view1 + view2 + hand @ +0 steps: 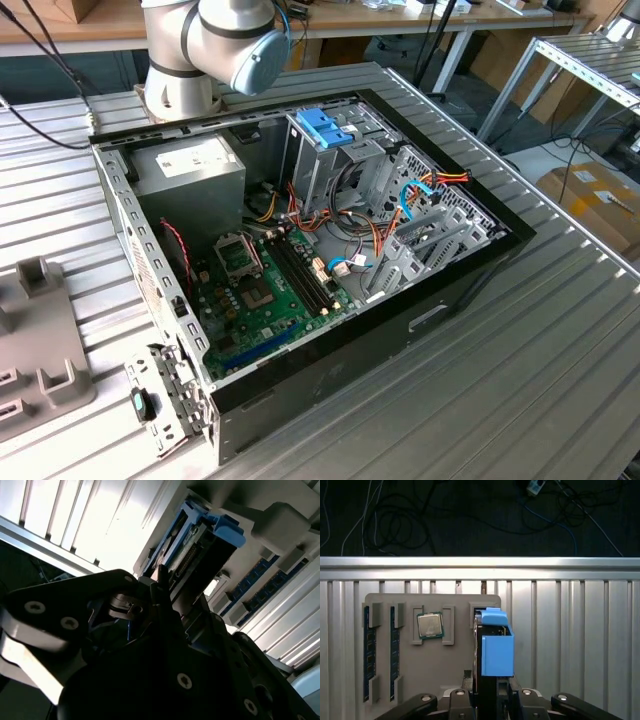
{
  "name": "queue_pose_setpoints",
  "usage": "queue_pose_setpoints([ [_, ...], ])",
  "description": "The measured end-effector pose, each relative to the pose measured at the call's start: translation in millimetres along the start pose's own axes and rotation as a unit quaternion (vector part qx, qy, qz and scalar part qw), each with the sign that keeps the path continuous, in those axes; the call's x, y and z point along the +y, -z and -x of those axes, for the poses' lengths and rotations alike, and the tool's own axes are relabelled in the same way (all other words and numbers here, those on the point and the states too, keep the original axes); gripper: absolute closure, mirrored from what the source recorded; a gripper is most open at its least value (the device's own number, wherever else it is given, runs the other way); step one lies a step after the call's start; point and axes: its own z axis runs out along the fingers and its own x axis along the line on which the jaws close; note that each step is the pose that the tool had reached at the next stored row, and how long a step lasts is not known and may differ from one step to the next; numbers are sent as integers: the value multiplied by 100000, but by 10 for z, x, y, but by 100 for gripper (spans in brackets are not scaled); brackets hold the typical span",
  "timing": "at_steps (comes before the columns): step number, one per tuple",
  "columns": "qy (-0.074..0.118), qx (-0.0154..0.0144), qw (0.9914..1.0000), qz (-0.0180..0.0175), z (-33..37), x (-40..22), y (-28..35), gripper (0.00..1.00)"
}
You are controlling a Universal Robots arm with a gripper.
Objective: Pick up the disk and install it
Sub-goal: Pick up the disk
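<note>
**Pincer.** The pincer (489,692) is gripping the disk (497,650). In the first wrist view its black fingers (507,690) are lying closed against the two broad faces, and the drive is standing on edge between them. In the second wrist view the pincer (162,587) is meeting the same disk (202,540) at its near end. The light-blue carrier rail (225,530) is projecting beyond the fingers.

**Seating.** It cannot be told whether the far edge is sitting in its slot (482,611) on the grey fixture tray (455,670) or hanging just clear of it.

**Handling (judgement).**
- The disk is looking rigid and fairly dense for its size, so it is likely pulling down on the grip.
- Its metal faces are probably smooth, so a squeeze across them is relying on friction.
- The plastic rail is likely the weaker part and may flex or crack under load.
- The connector end and the label side are best left untouched.
- A hold across the flat faces near the middle is the sound one. Knocks are to be avoided.

**Surroundings.** On the tray, a processor chip (430,625) and memory modules (367,650) are resting in their own recesses beside the slot. The tray is lying on the ribbed bench (570,645).

In the exterior view the tray (40,330) is sitting at the exterior view's left of the open computer case (330,380). Inside the case, the drive cage (330,175) with its blue latch (325,128) is standing near the power supply box (195,165).
</note>
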Motion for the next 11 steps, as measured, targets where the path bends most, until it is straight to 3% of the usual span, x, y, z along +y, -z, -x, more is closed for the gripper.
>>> queue_pose_setpoints([
  [1,-3,139,100000,-4,1,1,51,65],
  [2,0,204,100000,-13,1,1,63,65],
  [11,-3,229,100000,-14,1,1,66,65],
])
